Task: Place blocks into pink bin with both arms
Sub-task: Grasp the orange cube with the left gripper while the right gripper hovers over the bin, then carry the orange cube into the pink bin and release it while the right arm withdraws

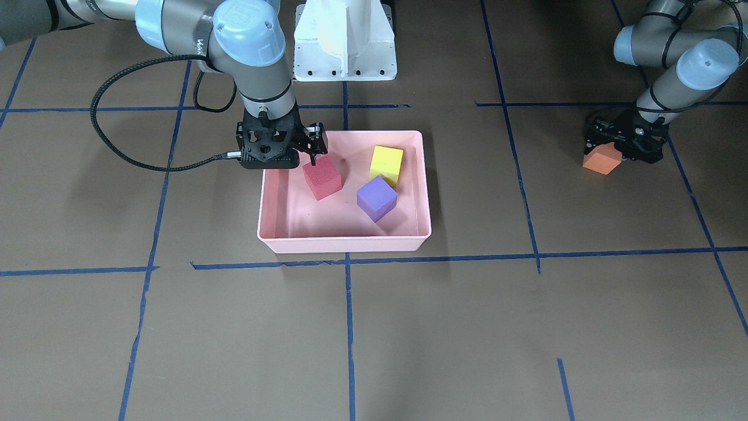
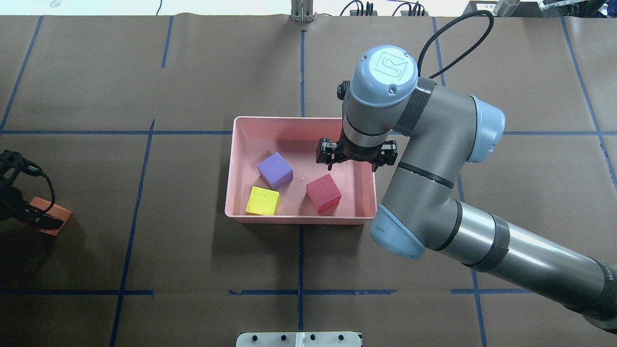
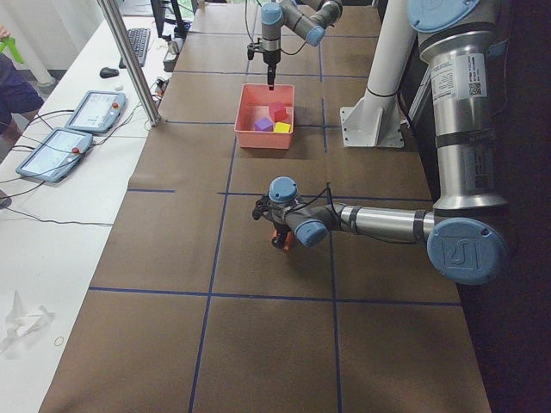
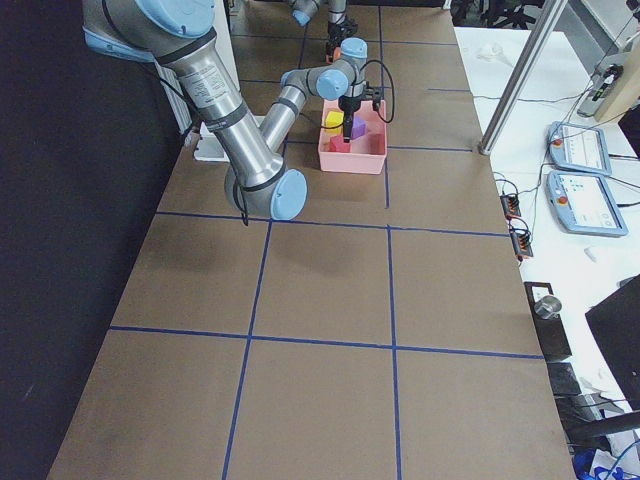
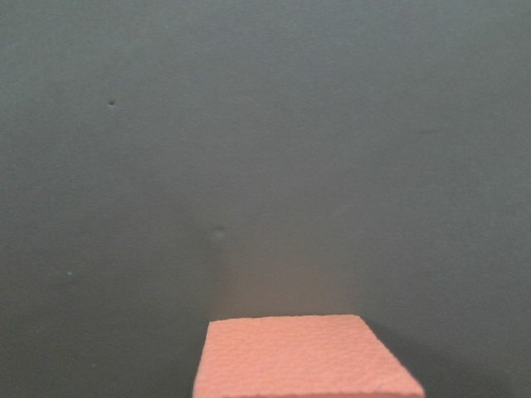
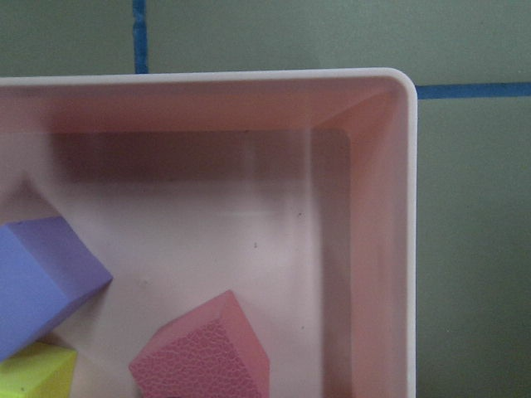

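So: right gripper (image 1: 312, 149) hangs over the pink bin (image 1: 345, 242), jaws apart, holding nothing. The red block (image 1: 321, 177) sits just below it on the bin floor. Purple block (image 1: 377, 197) and yellow-green block (image 1: 387, 164) lie close together beside it.

Left gripper (image 1: 619, 149) is down at the orange block (image 1: 602, 162), well apart from the bin. Can't tell if it's clamped.

Overhead shows one black finger across that block's edge; the left wrist view shows only its top face. The right wrist view catches the bin's rounded corner, glossy walls and the red foam's pebbled grain.

Table (image 1: 467, 327) is matte brown paper with a blue tape grid.
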